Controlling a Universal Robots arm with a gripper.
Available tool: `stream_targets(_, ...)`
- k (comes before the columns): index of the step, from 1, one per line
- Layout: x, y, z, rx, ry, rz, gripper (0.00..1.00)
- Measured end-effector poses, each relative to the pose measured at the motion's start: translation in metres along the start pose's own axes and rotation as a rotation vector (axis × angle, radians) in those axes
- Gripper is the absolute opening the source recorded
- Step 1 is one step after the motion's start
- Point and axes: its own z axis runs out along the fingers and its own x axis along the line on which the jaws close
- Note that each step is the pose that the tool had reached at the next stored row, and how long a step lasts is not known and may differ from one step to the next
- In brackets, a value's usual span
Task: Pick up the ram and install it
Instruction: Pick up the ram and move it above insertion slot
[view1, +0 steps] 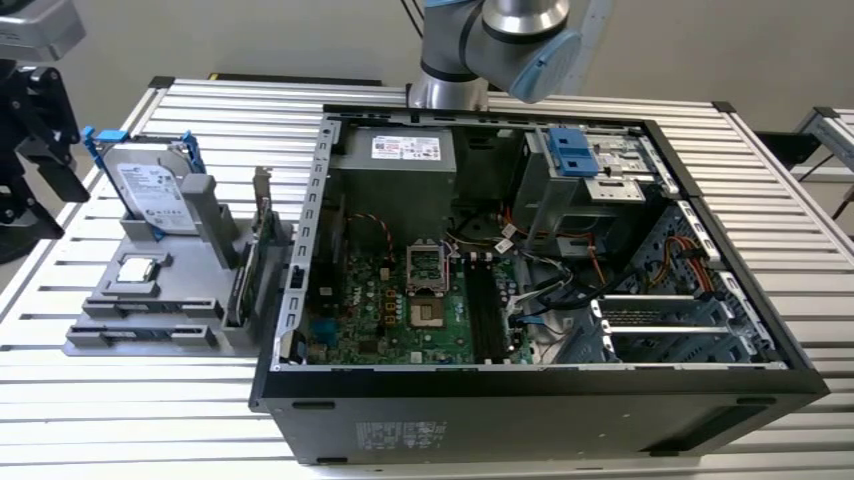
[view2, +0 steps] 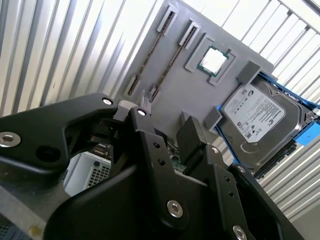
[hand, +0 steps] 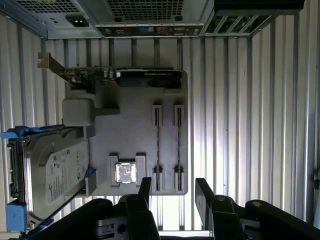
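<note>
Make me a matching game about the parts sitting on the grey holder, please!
Things:
1. hard drive
2. processor chip
3. expansion card
4. ram sticks

Clues:
A. thin, standing on edge in two narrow slots
B. has a metal bracket at one end
C. has blue rails on its sides
D. small silver square lying flat in a pocket

Pairs: 1-C, 2-D, 3-B, 4-A.

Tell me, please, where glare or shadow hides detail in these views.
Second wrist view: table slats blow out white, and the CPU glares. First wrist view: the gripper is backlit, nearly black. Exterior view: even light, shade deep inside the case.
</note>
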Motion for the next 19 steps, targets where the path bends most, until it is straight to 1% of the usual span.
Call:
stream_targets(5,0.0000,-0.0001,0.0037,0.0004,0.0000,0.000,1.00)
stream_targets(10,0.0000,-0.0001,0.0103,0.0068,-0.0002,0.000,1.00)
stream_targets(19,0.0001,-0.0002,0.0164,0.0068,0.0001,-0.038,1.00)
